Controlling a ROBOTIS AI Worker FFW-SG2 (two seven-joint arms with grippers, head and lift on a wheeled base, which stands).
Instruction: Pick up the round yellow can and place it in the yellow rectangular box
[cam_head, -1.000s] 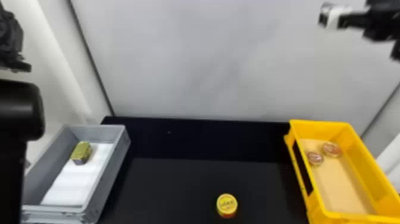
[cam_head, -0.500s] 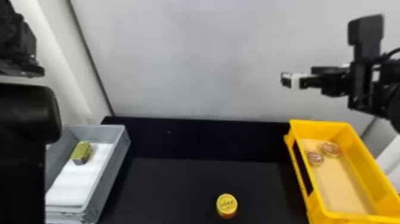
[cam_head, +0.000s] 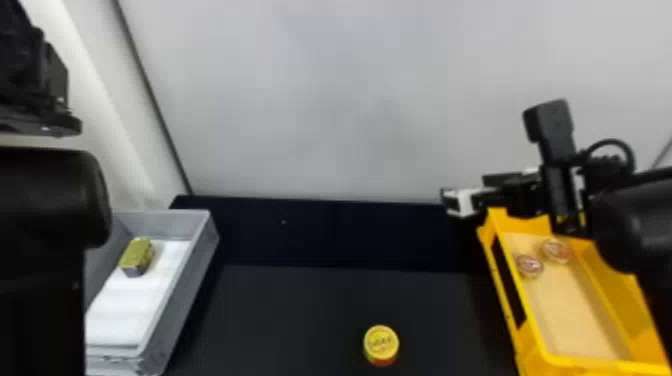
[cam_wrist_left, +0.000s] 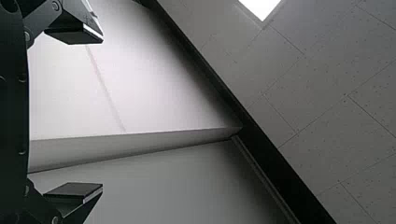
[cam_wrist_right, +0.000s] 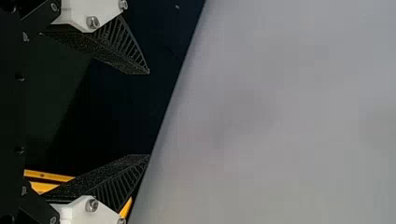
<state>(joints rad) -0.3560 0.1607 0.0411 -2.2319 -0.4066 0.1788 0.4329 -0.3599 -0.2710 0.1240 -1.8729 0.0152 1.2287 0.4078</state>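
The round yellow can (cam_head: 381, 344) stands on the black table toward the near edge, right of centre. At the right is the yellow rectangular box (cam_head: 535, 345). Over that box's far left corner, well away from the can, hangs my right gripper (cam_head: 452, 202); in the right wrist view the gripper (cam_wrist_right: 148, 114) is open with nothing between its fingers. My left arm (cam_head: 45, 200) stays at the left edge in the head view, raised beside the grey box; in the left wrist view its gripper (cam_wrist_left: 102, 112) is open and holds nothing.
Two small round tins (cam_head: 556, 251) lie at the yellow box's far end. A grey box (cam_head: 195, 280) at the left, partly behind my left arm, holds a gold rectangular tin (cam_head: 137, 256) on a white liner. A pale wall (cam_head: 350, 100) rises behind the table (cam_head: 300, 310).
My right arm has come in from the upper right, moving down and left to the yellow box's far end. The left arm has shifted slightly rightward. The can has not moved.
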